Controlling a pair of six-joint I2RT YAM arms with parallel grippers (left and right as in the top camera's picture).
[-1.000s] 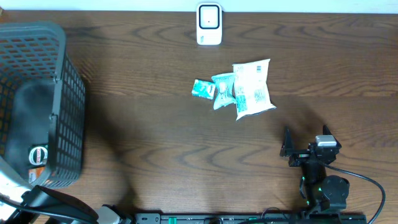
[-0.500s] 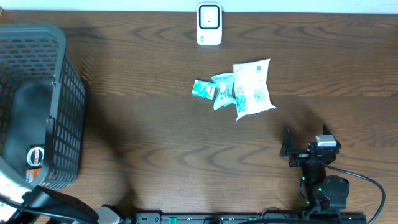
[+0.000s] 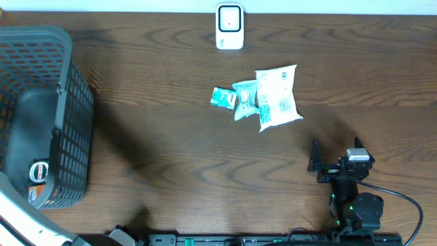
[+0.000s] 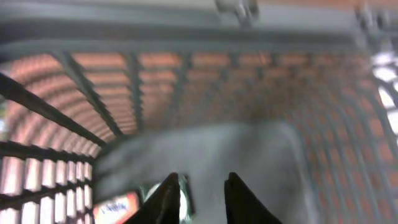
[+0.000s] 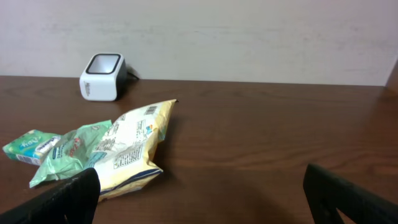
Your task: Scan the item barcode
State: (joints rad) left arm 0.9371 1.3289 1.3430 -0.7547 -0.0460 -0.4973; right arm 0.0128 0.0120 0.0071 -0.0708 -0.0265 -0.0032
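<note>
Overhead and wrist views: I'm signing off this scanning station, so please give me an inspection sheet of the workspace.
Surface: dark wood-grain table.
Job's things: scanner at the far edge; white bag, green packet and teal packet clustered mid-table; labelled item inside the basket.
Clutter: nothing seen.
End effectors: left end effector over the basket's inside, jaws slightly parted, empty, view blurred; right end effector wide open, empty, short of the packets.
Cables: black cable loops from the right arm's base.
Surroundings: pale wall behind the table.
</note>
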